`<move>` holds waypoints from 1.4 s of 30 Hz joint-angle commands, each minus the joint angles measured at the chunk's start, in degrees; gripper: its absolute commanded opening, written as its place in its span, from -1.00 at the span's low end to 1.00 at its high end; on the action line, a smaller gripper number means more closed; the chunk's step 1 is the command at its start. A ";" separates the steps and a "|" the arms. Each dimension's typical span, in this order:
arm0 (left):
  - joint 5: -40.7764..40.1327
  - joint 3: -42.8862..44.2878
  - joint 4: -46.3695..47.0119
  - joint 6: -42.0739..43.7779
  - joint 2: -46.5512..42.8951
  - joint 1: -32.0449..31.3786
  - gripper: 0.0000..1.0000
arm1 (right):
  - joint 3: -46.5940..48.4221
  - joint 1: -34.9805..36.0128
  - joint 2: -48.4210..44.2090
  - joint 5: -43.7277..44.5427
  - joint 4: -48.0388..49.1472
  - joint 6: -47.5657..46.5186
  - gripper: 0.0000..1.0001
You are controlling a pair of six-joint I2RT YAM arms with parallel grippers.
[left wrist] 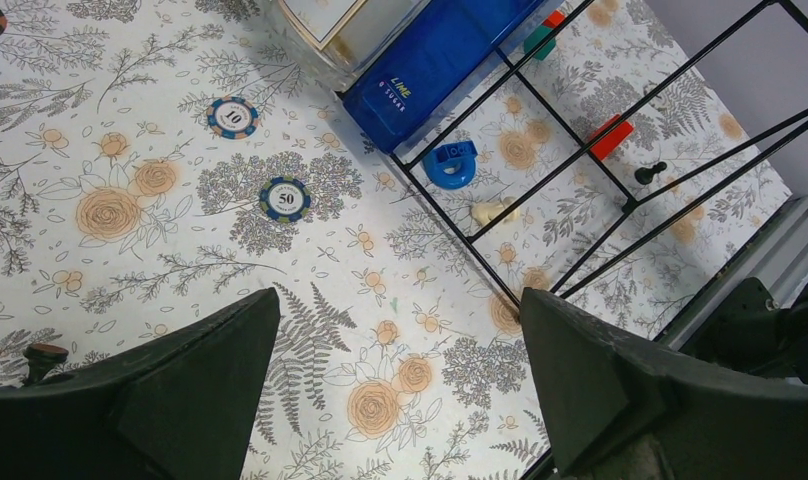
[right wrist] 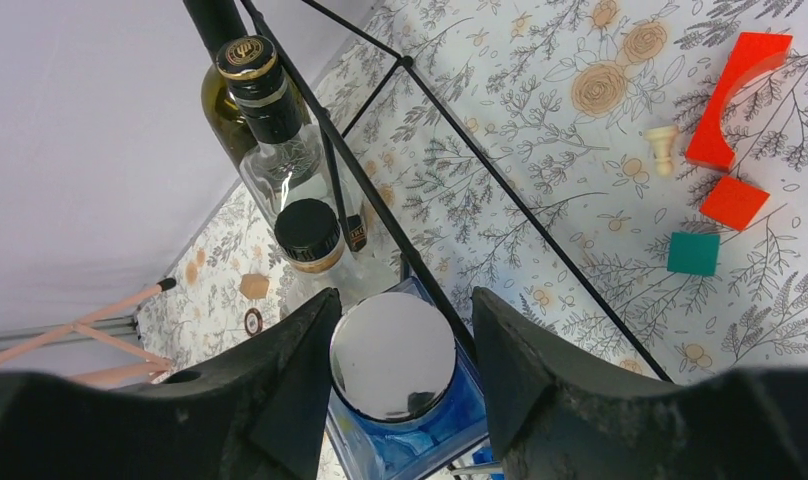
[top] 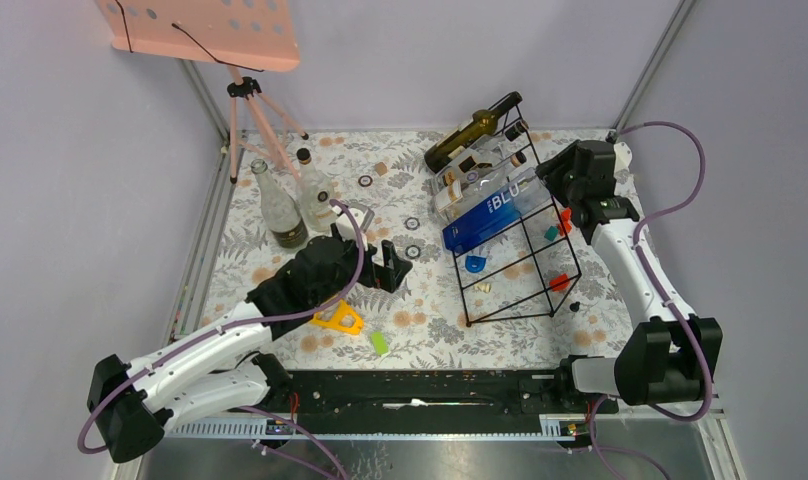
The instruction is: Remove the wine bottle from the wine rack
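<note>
The black wire wine rack [top: 525,255] stands at the right of the floral cloth. Four bottles lie slanted on it: a dark olive wine bottle [top: 468,135] at the back, two clear bottles [top: 470,178], and a blue bottle [top: 490,215] in front. My right gripper [top: 568,178] is open at the rack's upper end. In the right wrist view its jaws [right wrist: 405,300] straddle the blue bottle's silver cap [right wrist: 392,355]; the left finger touches the cap and the right stands apart. My left gripper [top: 395,265] is open and empty over the cloth [left wrist: 397,300], left of the rack.
Two clear bottles [top: 280,212] stand at the left by the pink tripod stand [top: 245,100]. A yellow triangle [top: 340,320] and a green piece [top: 380,343] lie near the left arm. Poker chips [left wrist: 285,198] and small red, teal and blue blocks [top: 560,282] lie on the cloth.
</note>
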 commanded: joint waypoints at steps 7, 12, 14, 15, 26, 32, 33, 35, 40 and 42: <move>5.35 3.98 10.95 8.55 7.76 -0.35 0.97 | -1.78 -0.34 -2.37 -1.25 7.09 -4.03 -0.57; 10.08 8.71 17.99 15.53 15.08 -0.55 0.98 | -1.74 -0.33 -3.90 -2.53 6.97 -6.95 -1.00; 10.94 10.74 20.11 19.33 18.16 -0.71 0.97 | -1.37 -0.37 -4.56 -3.97 6.65 -7.89 -1.00; 11.09 12.05 20.76 21.05 19.66 -0.77 0.97 | -1.17 -0.33 -5.05 -4.86 6.62 -8.30 -1.00; 17.16 24.25 30.99 29.27 35.81 -2.16 0.98 | -0.06 1.18 -10.12 -6.11 2.88 -7.86 -1.00; 16.82 29.16 34.05 33.64 43.57 -4.83 0.98 | 2.24 3.45 -11.01 -5.62 -0.31 -6.70 -1.00; 16.50 29.83 34.32 34.20 44.38 -5.14 0.98 | 2.68 3.93 -11.10 -5.59 -0.51 -6.64 -1.00; 15.72 31.20 35.00 34.87 45.85 -5.61 0.98 | 3.88 5.17 -11.15 -5.19 -0.98 -6.81 -1.00; 13.98 34.79 35.34 36.56 48.61 -5.90 0.97 | 6.38 7.63 -10.82 -4.56 -1.87 -7.08 -1.00; 12.37 35.88 35.71 37.58 49.58 -5.89 0.97 | 7.25 8.21 -10.83 -4.82 -2.34 -7.04 -1.00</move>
